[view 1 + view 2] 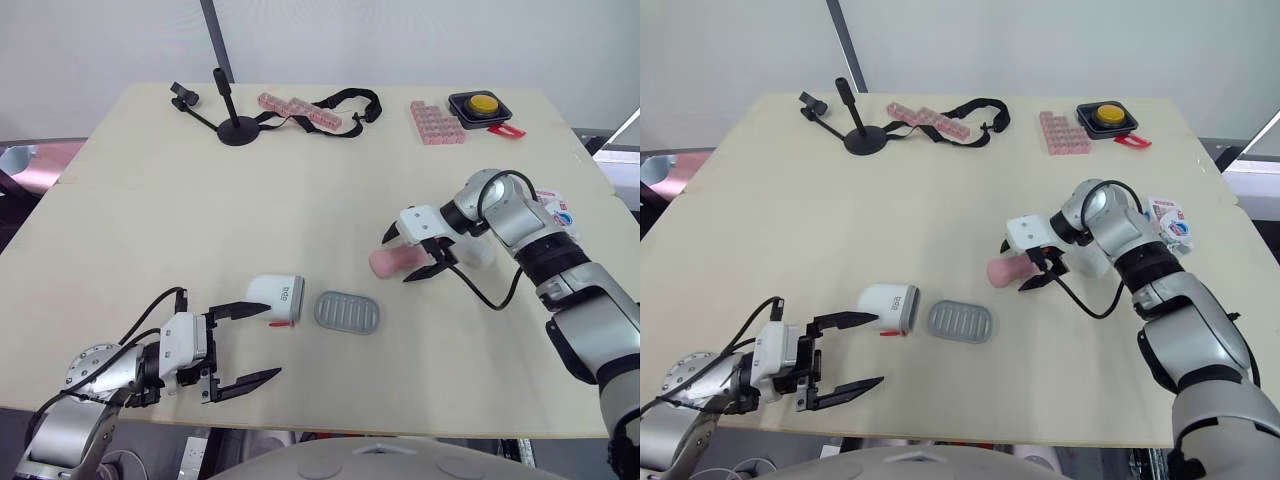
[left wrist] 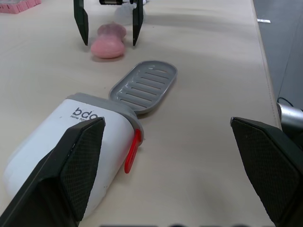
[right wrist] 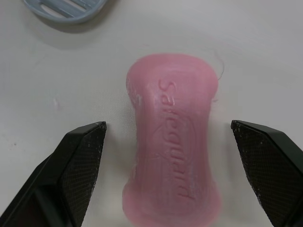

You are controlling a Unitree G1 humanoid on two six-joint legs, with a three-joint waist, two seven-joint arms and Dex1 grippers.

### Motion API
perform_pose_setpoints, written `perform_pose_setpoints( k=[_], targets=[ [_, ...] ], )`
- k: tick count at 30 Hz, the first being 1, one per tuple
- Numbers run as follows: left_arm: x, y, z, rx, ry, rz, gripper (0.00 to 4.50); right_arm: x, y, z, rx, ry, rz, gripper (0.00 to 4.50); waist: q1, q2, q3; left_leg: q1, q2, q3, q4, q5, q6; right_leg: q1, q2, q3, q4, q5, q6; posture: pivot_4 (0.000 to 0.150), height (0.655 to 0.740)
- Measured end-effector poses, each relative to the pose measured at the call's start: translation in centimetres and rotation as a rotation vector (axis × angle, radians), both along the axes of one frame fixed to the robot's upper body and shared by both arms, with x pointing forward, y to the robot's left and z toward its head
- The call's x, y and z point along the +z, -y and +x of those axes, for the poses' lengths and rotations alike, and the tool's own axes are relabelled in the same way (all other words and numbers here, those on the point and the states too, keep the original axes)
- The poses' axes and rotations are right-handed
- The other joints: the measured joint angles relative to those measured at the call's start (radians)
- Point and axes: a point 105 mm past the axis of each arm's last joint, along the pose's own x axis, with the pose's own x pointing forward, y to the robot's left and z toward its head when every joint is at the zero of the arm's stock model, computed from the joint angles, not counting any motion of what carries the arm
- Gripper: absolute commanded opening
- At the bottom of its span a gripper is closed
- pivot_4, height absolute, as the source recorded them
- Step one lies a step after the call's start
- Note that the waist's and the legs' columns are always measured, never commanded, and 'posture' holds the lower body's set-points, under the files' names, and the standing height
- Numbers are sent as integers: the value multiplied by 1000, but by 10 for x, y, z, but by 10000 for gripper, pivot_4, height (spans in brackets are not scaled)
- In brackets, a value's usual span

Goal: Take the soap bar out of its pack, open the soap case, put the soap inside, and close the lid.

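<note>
Right wrist view: right tool (image 1: 395,259) spread wide and straddling the soap (image 3: 173,137), one finger to each side with bare table (image 1: 150,200) showing in both gaps. No contact with the bar that I can see. Soap lies flat, embossed lettering up. Its long axis runs parallel to the fingers, and the lettering reads along that axis. Head views: right arm bent at the elbow, forearm reaching inward across the table, wrist low, fingers pointing toward the robot's left. The bar's far end sticks out past the fingertips.

Left tool (image 1: 274,341) also spread wide, held low near the table's near edge, forearm along that edge, fingers pointing toward the right arm. It grips nothing.

White case (image 2: 71,137) lies on its side just ahead of one left finger. Its grey rim and red tab (image 2: 131,153) face away from the tool. Its long axis points roughly toward the right tool. Ridged grey tray (image 2: 144,85) lies flat just past the rim, hollow side up. Touching or not, cannot tell.

Hidden: in the left wrist view the near finger covers the case's closed end. Pack (image 1: 1170,222) sits beyond the right arm's elbow, partly covered by it, and its print is too small to read.
</note>
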Motion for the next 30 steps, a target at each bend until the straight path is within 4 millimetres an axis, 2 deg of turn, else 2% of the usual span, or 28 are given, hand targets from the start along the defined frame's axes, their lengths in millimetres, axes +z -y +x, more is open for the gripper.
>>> perform_pose_setpoints(
  k=[4, 8, 9, 13, 20, 25, 30],
  targets=[
    [0, 0, 3, 12, 9, 3, 44949, 0, -2, 1, 10, 4, -4, 45000, -1, 0, 0, 0, 0, 0, 0, 0, 0, 0, 0, 0, 1, 0, 0, 1500, 7395],
    [0, 1, 3, 14, 9, 0, 45000, -3, -2, 1, 8, -8, -6, 34210, 0, 0, 0, 0, 0, 0, 1, 0, 0, 0, 0, 0, 1, 0, 0, 1500, 7395],
    [0, 1, 3, 15, 10, -1, 45000, -3, -2, 1, 6, -9, -7, 29779, 0, 0, 0, 0, 0, 0, 1, 0, 0, 0, 0, 0, 1, 0, 0, 1500, 7395],
    [0, 1, 3, 22, 10, -6, 45000, -2, -2, 2, 5, -10, -7, 17333, 0, 0, 0, 0, 0, 0, 1, 0, 0, 0, 0, 0, 1, 0, 0, 1500, 7395],
    [0, 1, 4, 31, 13, -8, 45000, -1, -1, 3, -6, -13, -16, 17030, 0, 0, 0, 0, 0, 0, 2, 0, 0, 0, 0, 0, 2, 0, 0, 1500, 7395],
    [3, 2, 8, 33, 28, -8, 45000, 2, -8, -5, -4, -17, 17, 17030, 3, 0, 0, 0, 1, 0, 2, 0, 0, -1, 0, 0, 2, 0, 0, 1500, 7395],
    [5, 0, 16, 52, 39, -9, 45000, 21, -9, -14, -112, 5, 98, 17030, 8, 0, 0, 0, 0, 0, 2, 0, 0, -1, 1, 1, 2, 0, 0, 1500, 7395]
  ],
)
